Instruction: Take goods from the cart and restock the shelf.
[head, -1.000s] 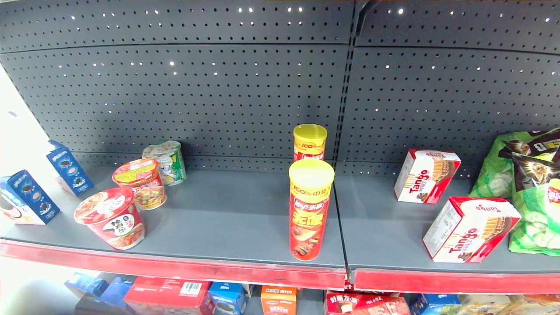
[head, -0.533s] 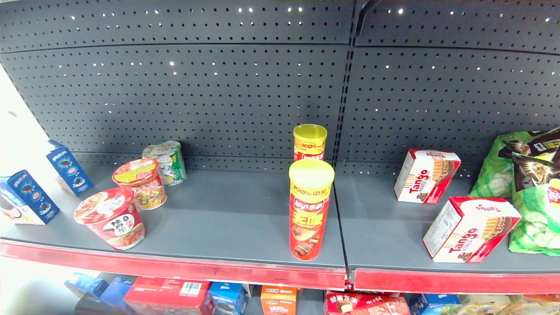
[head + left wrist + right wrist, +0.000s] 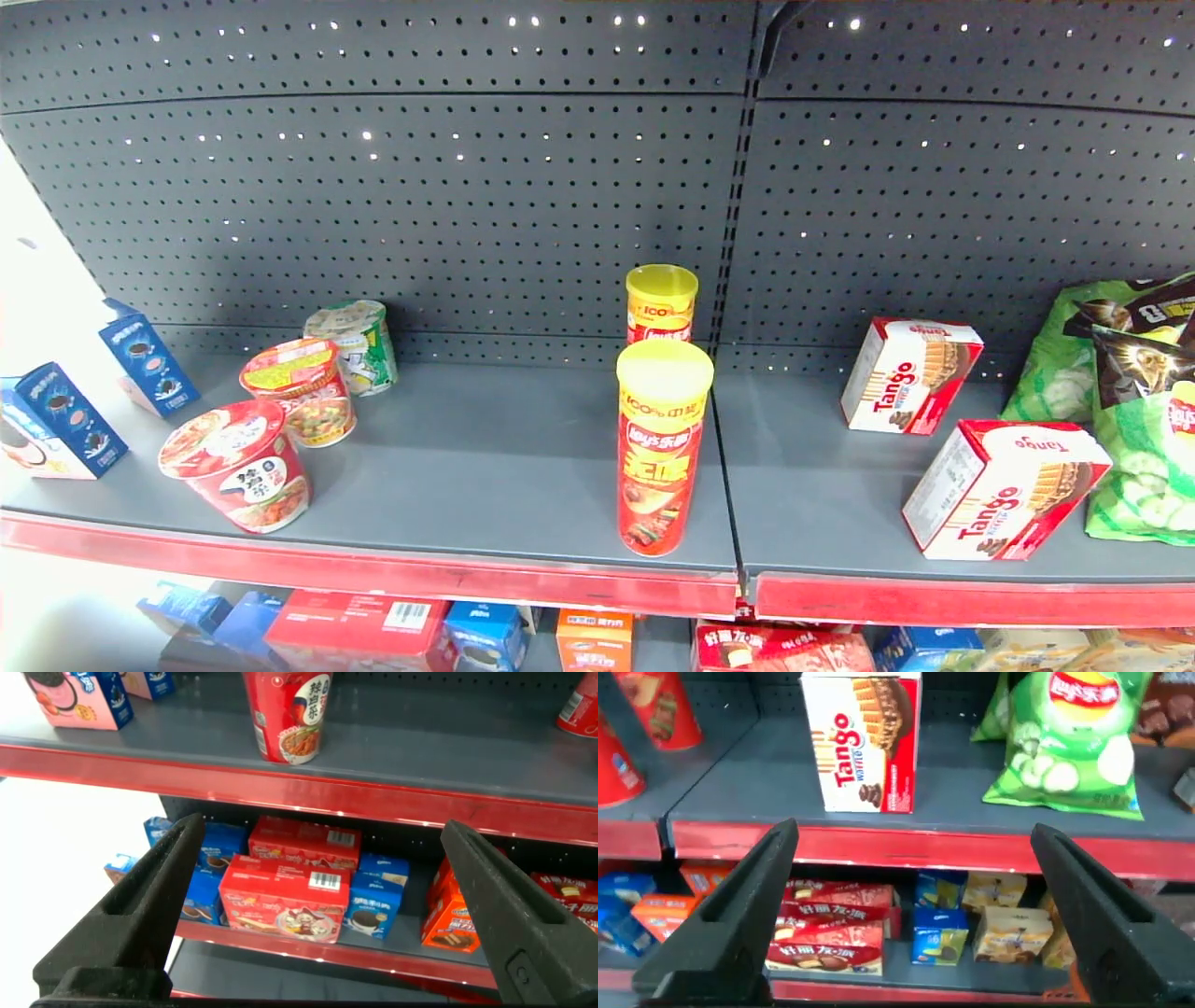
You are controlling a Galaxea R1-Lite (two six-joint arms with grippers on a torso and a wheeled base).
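The shelf [image 3: 467,467] is a grey board with a red front edge, and the goods stand on it in groups. The front chip can [image 3: 663,448] stands upright near that edge, close to the seam between two shelf boards. A second chip can [image 3: 661,303] stands upright directly behind it, against the pegboard [image 3: 467,205].

To the left of the front chip can, well apart from it, three noodle cups [image 3: 301,390] form a loose row running from front to back. Beyond the cups, farther left, stand blue cookie boxes [image 3: 65,420]. To the right of the front chip can are two wafer boxes [image 3: 1004,490], one near the edge and one farther back. Green chip bags [image 3: 1139,448] lie just past them.

Below the front chip can, a lower shelf [image 3: 653,644] carries red, blue and orange boxes [image 3: 359,630].

The left gripper [image 3: 322,826] hangs before the red edge on the cup side of the front chip can. Its fingers [image 3: 140,924] are spread wide and hold nothing. The right gripper [image 3: 910,831] hangs before the edge on the wafer side, facing one wafer box and a chip bag, likewise spread wide and empty.
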